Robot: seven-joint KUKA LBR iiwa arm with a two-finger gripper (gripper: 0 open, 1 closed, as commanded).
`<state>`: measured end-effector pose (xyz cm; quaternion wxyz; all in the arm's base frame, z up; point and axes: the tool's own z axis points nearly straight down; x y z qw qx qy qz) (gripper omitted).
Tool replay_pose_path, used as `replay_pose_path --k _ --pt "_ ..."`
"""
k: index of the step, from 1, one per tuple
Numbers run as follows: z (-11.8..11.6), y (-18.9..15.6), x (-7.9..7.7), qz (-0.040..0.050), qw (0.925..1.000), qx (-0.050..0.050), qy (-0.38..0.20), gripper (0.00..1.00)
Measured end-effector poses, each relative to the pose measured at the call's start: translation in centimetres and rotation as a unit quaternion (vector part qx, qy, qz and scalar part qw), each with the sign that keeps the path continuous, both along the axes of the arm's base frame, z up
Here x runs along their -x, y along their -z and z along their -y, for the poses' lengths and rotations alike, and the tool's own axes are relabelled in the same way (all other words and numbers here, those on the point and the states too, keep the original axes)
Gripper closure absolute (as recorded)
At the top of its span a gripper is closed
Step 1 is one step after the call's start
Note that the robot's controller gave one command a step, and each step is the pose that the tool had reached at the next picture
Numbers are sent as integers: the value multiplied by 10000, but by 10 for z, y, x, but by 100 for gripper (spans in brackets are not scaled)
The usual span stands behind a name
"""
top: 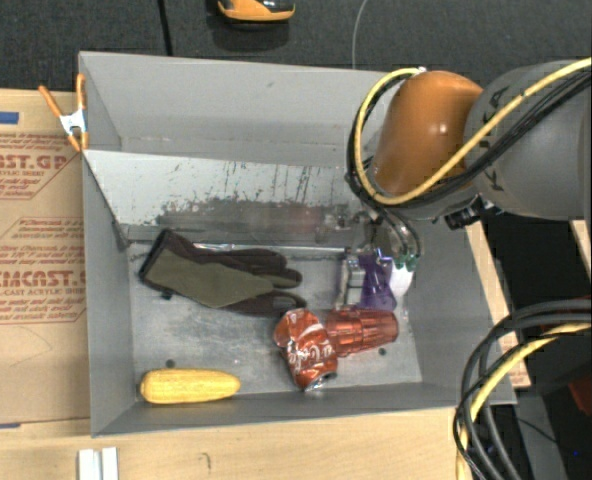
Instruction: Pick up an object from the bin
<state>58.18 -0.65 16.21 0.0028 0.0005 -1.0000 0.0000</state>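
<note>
The grey metal bin [238, 108] holds a handful of loose things, all lying on its scuffed floor. The gripper [368, 268], hanging below the arm's rounded orange cover [424, 128], is down at the right side of the floor, close against a small purple and white plastic thing [380, 282] that lies near the right wall. From above, I cannot tell whether the gripper is open, closed, or clasping the purple thing. Just in front of it, towards the near wall, lies a dark red ribbed cylinder [364, 330], touching a crumpled red can with white lettering [304, 348] on its left. To the left of the gripper, across the middle of the floor, a dark olive and black fabric glove [216, 278] lies flat, its finger ends pointing towards the gripper. A yellow, cob-shaped piece [189, 386] rests well apart from the rest in the near left corner, along the front wall.
</note>
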Motion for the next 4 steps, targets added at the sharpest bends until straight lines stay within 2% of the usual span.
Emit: replay_pose_path --k 1,2,3,4 --pt "0 -5 -2 38 10000 1 0 0" --pt "-42 29 -5 45 9990 1 -445 0" --pt "-59 33 -8 33 9990 -6 435 0" --pt "-66 32 -8 39 9997 -1 -256 0"
